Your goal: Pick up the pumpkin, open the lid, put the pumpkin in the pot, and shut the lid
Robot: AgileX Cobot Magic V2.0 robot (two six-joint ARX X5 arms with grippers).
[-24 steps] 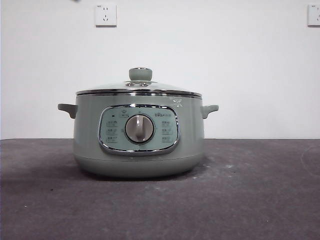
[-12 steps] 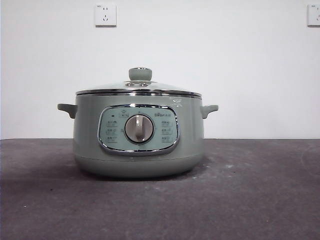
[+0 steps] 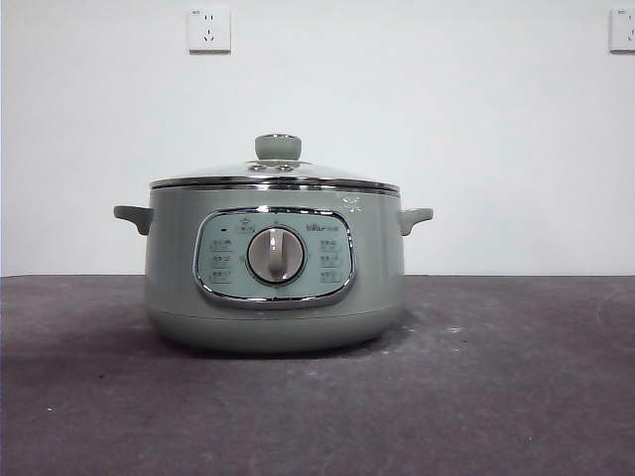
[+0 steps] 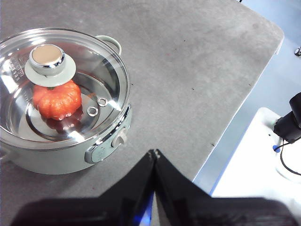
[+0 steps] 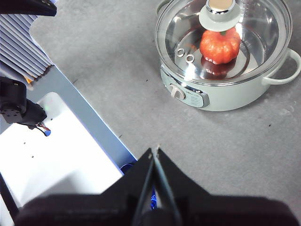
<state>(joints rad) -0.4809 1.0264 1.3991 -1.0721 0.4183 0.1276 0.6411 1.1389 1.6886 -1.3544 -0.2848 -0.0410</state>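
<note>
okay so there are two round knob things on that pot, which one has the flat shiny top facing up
The lid's knob, standing above the pumpkin in the pot. Its flat top is shiny metal; the other, the dial, sticks out sideways from the front panel.

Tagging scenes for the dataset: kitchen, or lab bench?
Likely a lab bench, not a kitchen: a grey mat-covered table, bare white wall with power sockets, and a lone pot with a toy pumpkin inside.

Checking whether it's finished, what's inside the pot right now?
Through the glass lid, the pumpkin sits inside the pot. The lid's knob covers its stem.
</note>
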